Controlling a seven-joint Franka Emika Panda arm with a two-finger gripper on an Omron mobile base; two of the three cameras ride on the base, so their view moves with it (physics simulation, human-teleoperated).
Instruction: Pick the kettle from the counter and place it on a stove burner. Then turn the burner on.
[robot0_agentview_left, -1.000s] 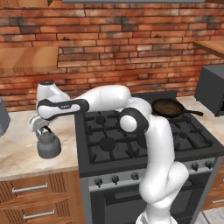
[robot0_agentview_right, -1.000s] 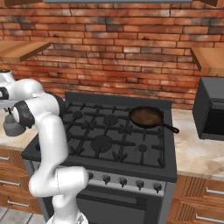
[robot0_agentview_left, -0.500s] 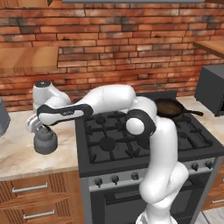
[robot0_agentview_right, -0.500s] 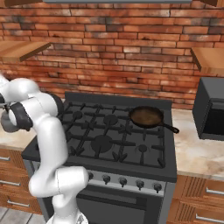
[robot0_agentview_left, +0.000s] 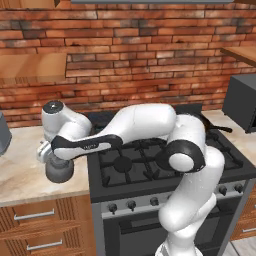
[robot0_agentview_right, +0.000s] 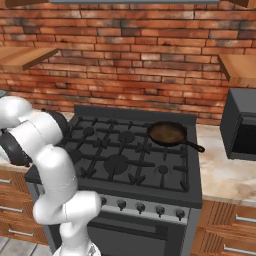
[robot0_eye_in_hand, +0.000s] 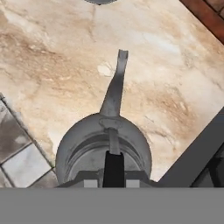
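The small grey kettle (robot0_agentview_left: 59, 171) hangs from my gripper above the beige counter (robot0_agentview_left: 20, 167), just left of the black range. My gripper (robot0_agentview_left: 53, 159) sits straight down on top of it, the arm reaching across from the right. From the hand, the kettle (robot0_eye_in_hand: 87, 144) is directly below, its spout (robot0_eye_in_hand: 114, 87) pointing away over the marbled counter (robot0_eye_in_hand: 52, 52). My gripper (robot0_eye_in_hand: 112, 181) is shut on the dark arched handle (robot0_eye_in_hand: 113, 166) at its top. The nearest stove burner (robot0_agentview_left: 122, 162) lies right of the kettle; another burner (robot0_agentview_right: 116, 162) is at the front middle.
A dark frying pan (robot0_agentview_right: 167, 134) occupies the back right burner. A black microwave (robot0_agentview_right: 242, 130) stands on the right counter. Stove knobs (robot0_agentview_right: 140, 207) line the range front. A grey appliance (robot0_agentview_left: 4, 132) sits at the far left counter edge. My own arm covers the range's left side.
The hand has lifted the kettle by its handle. The kettle is now off the counter.
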